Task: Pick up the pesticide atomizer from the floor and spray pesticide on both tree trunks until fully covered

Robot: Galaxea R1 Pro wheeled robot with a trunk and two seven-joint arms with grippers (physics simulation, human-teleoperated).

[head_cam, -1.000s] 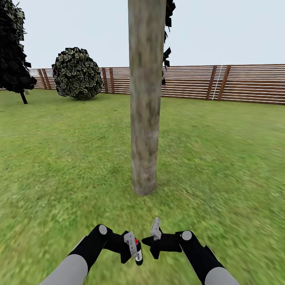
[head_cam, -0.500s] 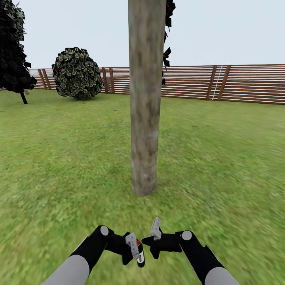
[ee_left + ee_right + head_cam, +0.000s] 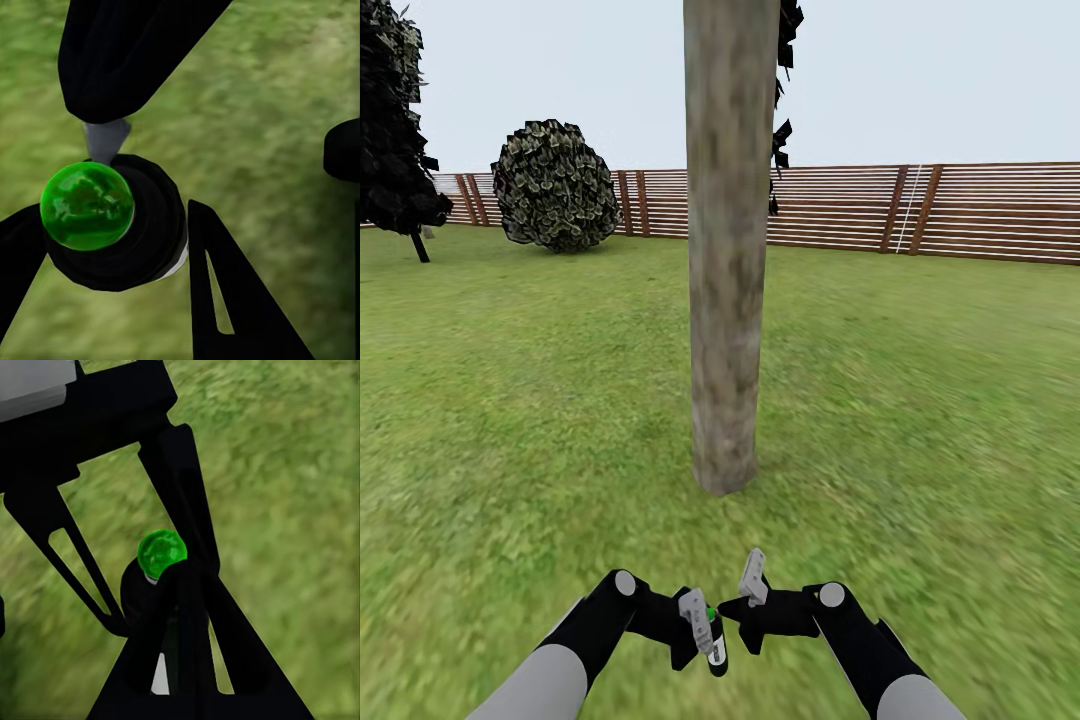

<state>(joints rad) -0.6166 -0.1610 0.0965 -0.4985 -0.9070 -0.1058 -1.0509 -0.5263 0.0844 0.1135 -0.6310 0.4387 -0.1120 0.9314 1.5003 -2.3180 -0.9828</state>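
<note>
A thick grey-brown tree trunk [image 3: 728, 250] rises from the lawn straight ahead of me, with dark leaves beside its top. My left gripper [image 3: 703, 628] is shut on the pesticide atomizer [image 3: 714, 640], a small black bottle with a green ball on top [image 3: 88, 205]. The bottle body [image 3: 146, 232] sits clamped between the left fingers [image 3: 225, 300]. My right gripper [image 3: 726, 606] is shut, and its tip [image 3: 187, 577] meets the atomizer's top right beside the green ball [image 3: 161, 551]. Both grippers hang low over the grass, well short of the trunk.
A round bush [image 3: 555, 185] and a narrow dark-leaved tree [image 3: 395, 130] stand far left. A brown slat fence [image 3: 960, 210] closes the back. Blurry green lawn [image 3: 920, 400] spreads on both sides of the trunk.
The ball on the atomizer's top has turned from red to green. The left gripper with the bottle has shifted slightly right, toward the right gripper. The view itself has not moved.
</note>
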